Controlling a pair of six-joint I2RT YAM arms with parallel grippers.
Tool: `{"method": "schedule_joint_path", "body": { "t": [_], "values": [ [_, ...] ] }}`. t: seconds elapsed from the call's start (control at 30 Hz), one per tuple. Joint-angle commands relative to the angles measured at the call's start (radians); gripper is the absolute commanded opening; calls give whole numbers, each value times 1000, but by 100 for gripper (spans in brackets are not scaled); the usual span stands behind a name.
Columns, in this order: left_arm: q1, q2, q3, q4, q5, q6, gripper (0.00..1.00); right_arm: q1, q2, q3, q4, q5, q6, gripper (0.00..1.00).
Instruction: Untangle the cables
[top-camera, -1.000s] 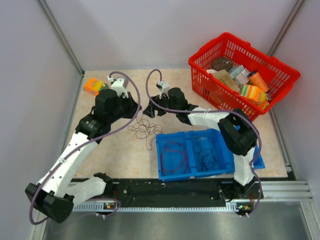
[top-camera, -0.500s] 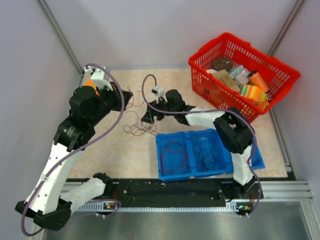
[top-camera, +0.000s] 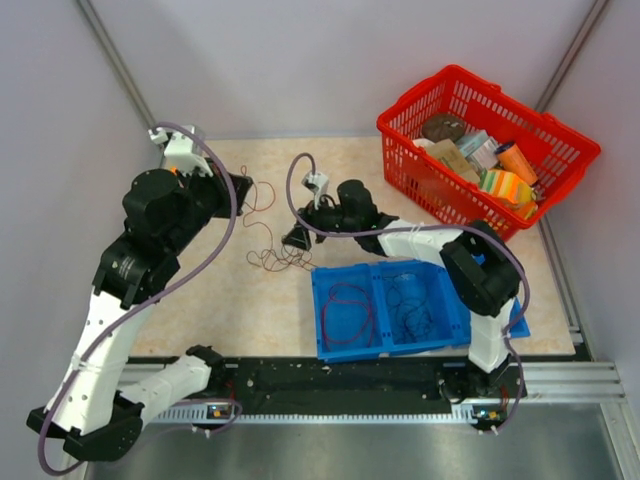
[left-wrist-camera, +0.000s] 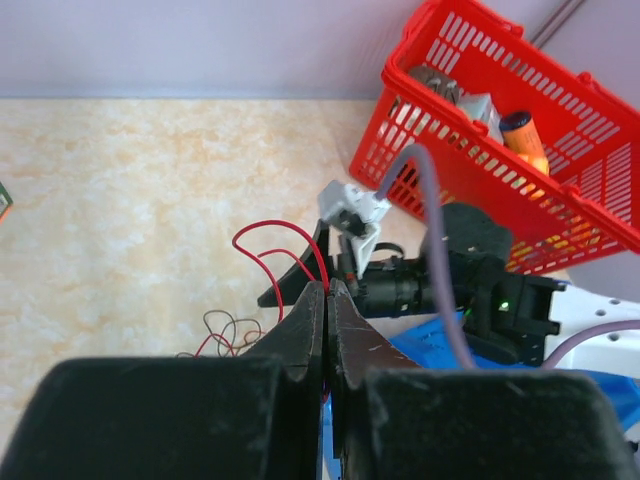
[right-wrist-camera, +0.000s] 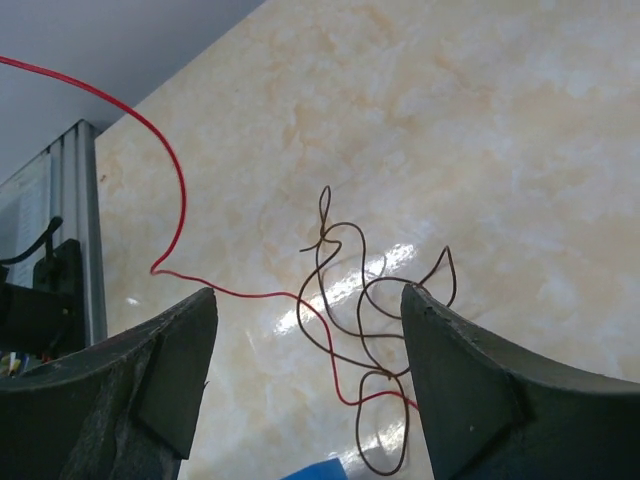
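The left gripper was clamped on a red cable that ran down to the tangle mid-table, which was not yet freed. Above it hung the right gripper, jaws apart. Other cables already lay sorted in the tray.

table: glossy, marble-look | basket: red plastic | cables: smooth, probably plastic-coated
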Motion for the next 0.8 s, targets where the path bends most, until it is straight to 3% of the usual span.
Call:
{"method": "schedule_joint_path", "body": {
  "t": [0.0,0.07,0.23,0.4,0.6,0.77],
  "values": [
    [2,-38,67,29,-55,-14,0,81,68,158,-193,150,-135,73],
    [2,-49,76,40,-55,-17,0,104,88,204,-257,206,-170,73],
    [2,-58,81,47,-26,-39,0,104,152,251,-208,232,-50,67],
    [2,-63,76,51,-8,-57,0,111,253,361,-259,184,24,42],
    [2,-75,75,46,-8,-57,0,133,307,462,-480,315,-35,42],
    [2,-81,67,41,-12,-46,0,133,341,522,-570,235,-79,41]
  ]
}}
